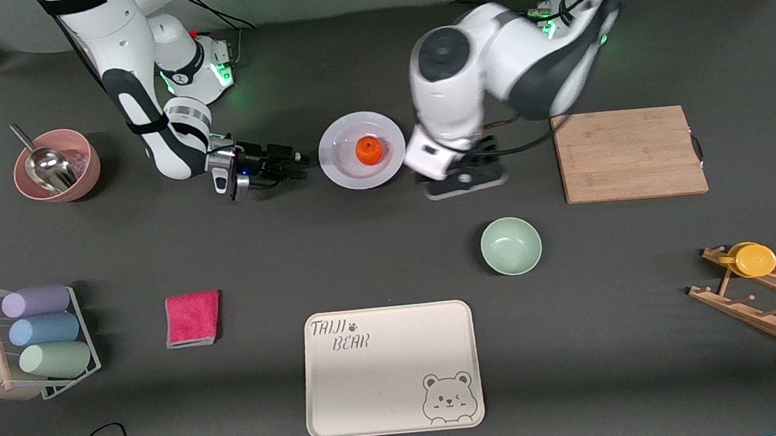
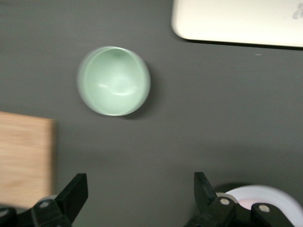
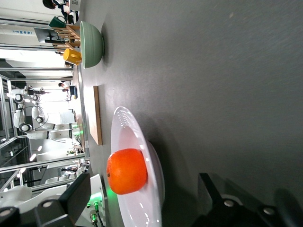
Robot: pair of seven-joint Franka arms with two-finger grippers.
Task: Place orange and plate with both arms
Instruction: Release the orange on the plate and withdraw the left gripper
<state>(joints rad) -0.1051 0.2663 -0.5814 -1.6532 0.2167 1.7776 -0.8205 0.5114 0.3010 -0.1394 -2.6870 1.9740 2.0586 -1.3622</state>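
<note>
Across the front view, you see the orange (image 1: pixel 369 150), small, bright and round, sitting in the shallow centre of the pale lavender-white plate (image 1: pixel 345 169), mid-table between both grippers. Your right gripper (image 1: pixel 297 164) lies low beside the plate on the right arm's side, fingers parted, holding nothing. Your left gripper (image 1: pixel 472 177) is high above the table, clear of the plate's rim, toward the left arm's end, fingers apart. Mint-green bowl (image 1: pixel 510 245) sits nearer the camera; bamboo cutting board (image 1: pixel 628 153) toward the left arm's end.

Left wrist view: fingers (image 2: pixel 73 194) spread wide over bare mat, plate rim (image 2: pixel 284 194) far below one fingertip, bowl (image 2: pixel 113 81) and cream tray (image 2: pixel 236 21) in sight.

Right wrist view: orange (image 3: pixel 126 170), smooth-skinned and glossy, rests on the plate (image 3: pixel 137 142); fingers (image 3: pixel 75 196) open, short of it.
</note>
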